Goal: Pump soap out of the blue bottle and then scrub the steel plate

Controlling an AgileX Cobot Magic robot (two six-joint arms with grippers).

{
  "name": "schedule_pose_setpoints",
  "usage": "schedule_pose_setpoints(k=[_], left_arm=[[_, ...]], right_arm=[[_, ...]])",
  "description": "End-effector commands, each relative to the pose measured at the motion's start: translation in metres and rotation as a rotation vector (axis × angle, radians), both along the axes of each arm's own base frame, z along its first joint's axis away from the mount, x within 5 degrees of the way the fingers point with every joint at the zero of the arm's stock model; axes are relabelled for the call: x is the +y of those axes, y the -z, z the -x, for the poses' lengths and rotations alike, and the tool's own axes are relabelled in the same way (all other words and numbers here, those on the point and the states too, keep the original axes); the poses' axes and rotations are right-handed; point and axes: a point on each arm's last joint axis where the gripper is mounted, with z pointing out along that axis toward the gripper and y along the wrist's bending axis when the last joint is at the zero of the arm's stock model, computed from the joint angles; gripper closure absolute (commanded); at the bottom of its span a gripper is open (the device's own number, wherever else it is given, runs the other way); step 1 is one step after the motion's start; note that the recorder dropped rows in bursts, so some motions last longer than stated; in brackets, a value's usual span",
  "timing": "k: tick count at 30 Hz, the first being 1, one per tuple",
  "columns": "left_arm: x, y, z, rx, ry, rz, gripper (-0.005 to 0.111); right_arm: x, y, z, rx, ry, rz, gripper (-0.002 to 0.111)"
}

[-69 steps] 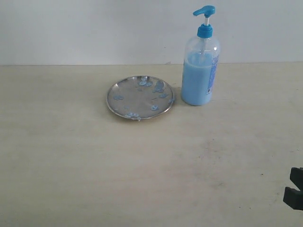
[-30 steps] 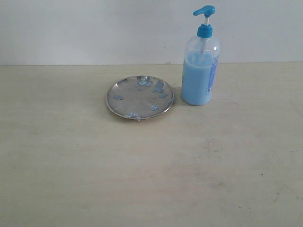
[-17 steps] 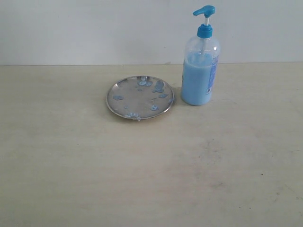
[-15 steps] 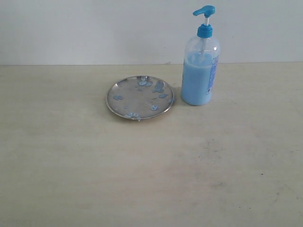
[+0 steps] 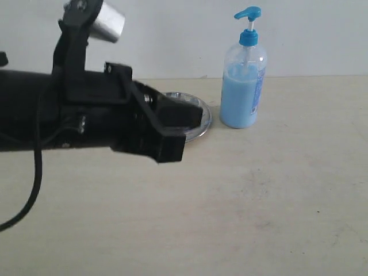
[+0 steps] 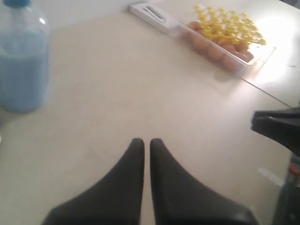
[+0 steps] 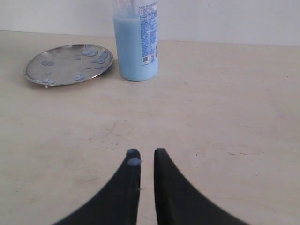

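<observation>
The blue bottle (image 5: 244,75) stands upright at the back of the table, its light blue soap (image 5: 240,98) filling the lower two thirds. The steel plate (image 5: 201,115) lies just left of it, mostly hidden behind my left arm (image 5: 115,118); the right wrist view shows the plate (image 7: 65,63) whole, dotted with pale blue blobs, beside the bottle (image 7: 137,44). My left gripper (image 6: 146,140) hovers over bare table near the bottle (image 6: 21,63), shut and holding nothing. My right gripper (image 7: 146,152) is shut, well short of the bottle, with a soap blob (image 7: 134,161) on one finger.
A clear tray of yellow and orange items (image 6: 225,40) lies at the far edge in the left wrist view. A black part of the other arm (image 6: 279,129) shows at that view's side. A white wall (image 5: 172,34) runs behind the table.
My left arm has swung into the exterior view from the left and now covers most of the plate. The right gripper left the lower right corner earlier. Bottle and plate have not moved.
</observation>
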Motion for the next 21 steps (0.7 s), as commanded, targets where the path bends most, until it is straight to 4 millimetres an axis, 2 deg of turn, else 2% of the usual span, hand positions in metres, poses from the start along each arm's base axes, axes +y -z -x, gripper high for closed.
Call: schedule_pose_setpoints(k=[1, 3, 6, 8, 11, 12, 13, 14, 15, 16, 17, 18, 19, 21], left_arm=[[0.017, 0.043, 0.008, 0.284, -0.055, -0.096, 0.102], [0.031, 0.067, 0.01, 0.499, -0.12, -0.193, 0.102], [0.053, 0.089, 0.008, 0.681, -0.063, -0.473, 0.102], [0.065, 0.094, -0.001, 0.76, -0.011, -0.625, 0.102], [0.073, 0.092, -0.027, 0.795, 0.017, -0.714, 0.102], [0.077, 0.084, -0.055, 0.742, -0.033, -0.707, 0.102], [0.078, 0.076, -0.07, 0.706, -0.067, -0.683, 0.102], [0.081, 0.059, -0.099, 0.647, -0.125, -0.633, 0.102], [0.082, 0.052, -0.111, 0.624, -0.145, -0.615, 0.102], [0.086, 0.035, -0.137, 0.568, -0.19, -0.576, 0.102], [0.085, 0.032, -0.149, 0.549, -0.199, -0.562, 0.102], [0.081, 0.027, -0.174, 0.519, -0.185, -0.56, 0.102], [0.078, 0.025, -0.185, 0.503, -0.17, -0.563, 0.102], [0.063, 0.039, -0.224, 0.512, -0.137, -0.548, 0.102]], right_arm=[[-0.001, -0.001, 0.0, -0.009, 0.008, 0.008, 0.107], [-0.001, -0.001, 0.0, -0.009, 0.008, 0.008, 0.107], [-0.001, -0.001, 0.0, -0.009, 0.008, 0.008, 0.107], [-0.001, -0.001, 0.0, -0.009, 0.008, 0.008, 0.107], [-0.001, -0.001, 0.0, -0.009, 0.008, 0.008, 0.107], [-0.001, -0.001, 0.0, -0.009, 0.008, 0.008, 0.107], [-0.001, -0.001, 0.0, -0.009, 0.008, 0.008, 0.107], [-0.001, -0.001, 0.0, -0.009, 0.008, 0.008, 0.107], [-0.001, -0.001, 0.0, -0.009, 0.008, 0.008, 0.107], [-0.001, -0.001, 0.0, -0.009, 0.008, 0.008, 0.107], [-0.001, -0.001, 0.0, -0.009, 0.008, 0.008, 0.107], [-0.001, -0.001, 0.0, -0.009, 0.008, 0.008, 0.107], [-0.001, -0.001, 0.0, -0.009, 0.008, 0.008, 0.107], [-0.001, -0.001, 0.0, -0.009, 0.008, 0.008, 0.107]])
